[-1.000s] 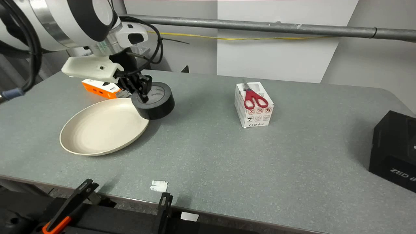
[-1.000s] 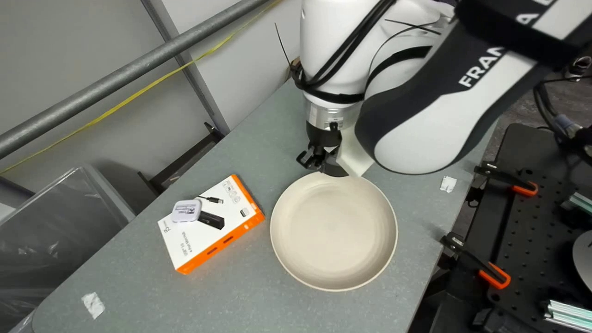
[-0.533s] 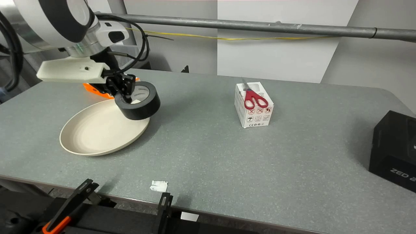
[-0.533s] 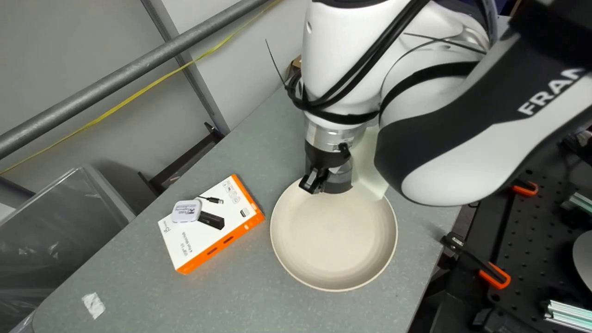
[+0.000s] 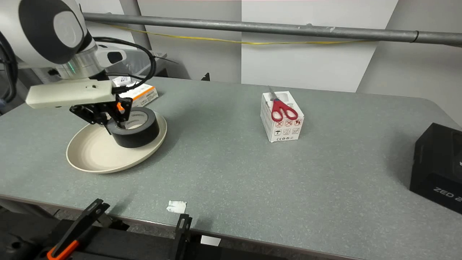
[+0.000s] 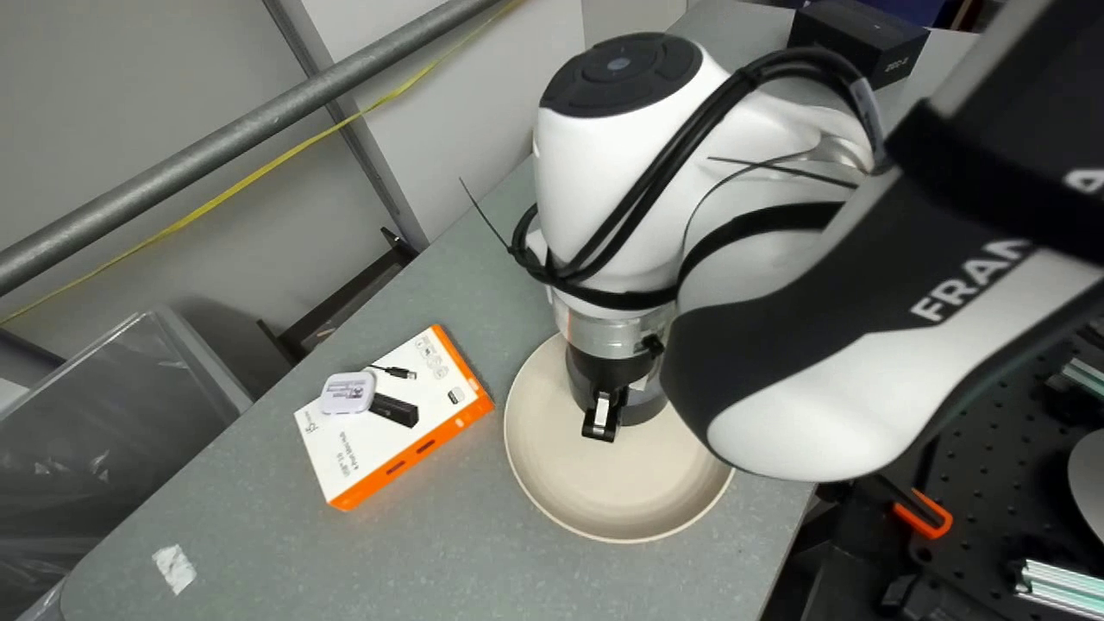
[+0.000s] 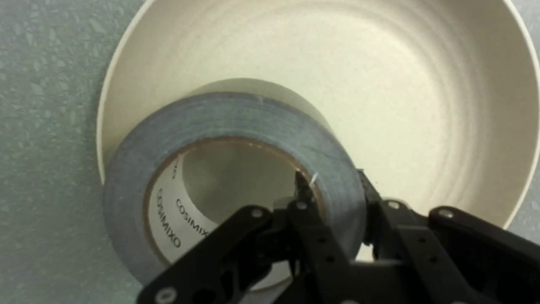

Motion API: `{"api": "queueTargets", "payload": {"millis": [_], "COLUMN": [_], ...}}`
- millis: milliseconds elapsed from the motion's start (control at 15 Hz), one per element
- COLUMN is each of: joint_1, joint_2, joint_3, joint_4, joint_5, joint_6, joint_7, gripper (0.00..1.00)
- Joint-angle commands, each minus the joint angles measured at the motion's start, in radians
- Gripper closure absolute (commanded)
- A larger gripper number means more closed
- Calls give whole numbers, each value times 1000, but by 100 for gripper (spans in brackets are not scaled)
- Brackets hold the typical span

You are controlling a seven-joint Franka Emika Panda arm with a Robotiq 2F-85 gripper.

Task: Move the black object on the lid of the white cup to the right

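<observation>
The black roll of tape (image 5: 135,138) is over the right part of the cream plate (image 5: 85,151) in an exterior view, lying nearly flat. I cannot tell whether it touches the plate. My gripper (image 5: 116,127) comes down from above at the tape's near-left wall. In the wrist view, my gripper (image 7: 332,180) is shut on the tape wall, one finger inside the hollow centre and one outside. The tape (image 7: 236,114) overlaps the plate's rim there. In an exterior view, the arm hides most of the tape (image 6: 645,407). No white cup shows.
A white box with red scissors (image 5: 283,110) on it stands mid-table. A large black box (image 5: 438,166) is at the far right. A white and orange box (image 6: 397,423) lies beside the plate (image 6: 604,500). Clamps (image 5: 81,227) sit at the front edge.
My gripper has carried the tape leftward in an exterior view and then down, from beyond the plate's edge to over its inside. The plate has not moved.
</observation>
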Motion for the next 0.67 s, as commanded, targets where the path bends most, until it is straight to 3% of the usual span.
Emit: {"api": "queueTargets", "payload": {"millis": [0, 133, 200, 267, 600], "joint_1": [-21, 0, 8, 15, 13], "joint_2": [81, 102, 99, 93, 56], "joint_3": [-12, -40, -47, -54, -51], "joint_4": [73, 86, 87, 84, 44], "joint_5": [-29, -65, -81, -96, -131], "joint_6": [-72, -81, -81, -81, -76], "joint_7": [-86, -74, -65, -58, -68], "gripper": [94, 94, 59, 47, 10]}}
